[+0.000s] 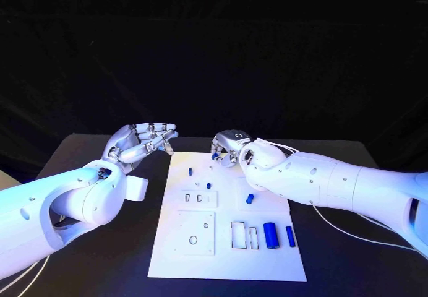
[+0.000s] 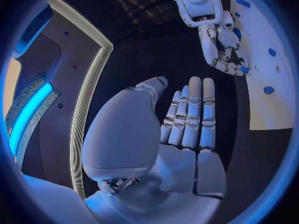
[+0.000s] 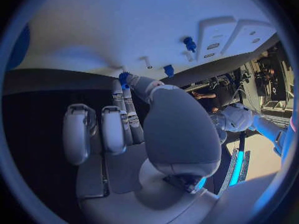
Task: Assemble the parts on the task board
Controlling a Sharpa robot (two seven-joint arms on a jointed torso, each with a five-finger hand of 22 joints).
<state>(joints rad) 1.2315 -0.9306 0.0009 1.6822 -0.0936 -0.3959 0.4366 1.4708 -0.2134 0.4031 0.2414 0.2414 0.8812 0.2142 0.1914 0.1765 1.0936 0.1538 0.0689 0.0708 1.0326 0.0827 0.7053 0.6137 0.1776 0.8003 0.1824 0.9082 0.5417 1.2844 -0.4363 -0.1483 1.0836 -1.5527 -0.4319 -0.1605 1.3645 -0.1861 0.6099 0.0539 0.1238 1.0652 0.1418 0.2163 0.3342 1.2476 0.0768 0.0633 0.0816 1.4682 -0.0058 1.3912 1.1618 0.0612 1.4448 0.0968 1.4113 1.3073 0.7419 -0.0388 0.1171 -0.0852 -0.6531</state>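
Note:
The white task board lies in the middle of the black table. My right hand hovers over the board's far edge and pinches a small blue part between thumb and fingertip; the same part shows at that hand's tips. My left hand is raised beside the board's far left corner, fingers loosely bent and close together, holding nothing. Small blue pegs stand on the far half of the board. Another blue piece lies mid-board. A thick blue cylinder and a thin one lie near the right edge.
Two white insert plates sit on the board's left half, and rectangular slots open beside the cylinders. A cable trails over the table under my right arm. Black table runs on both sides of the board.

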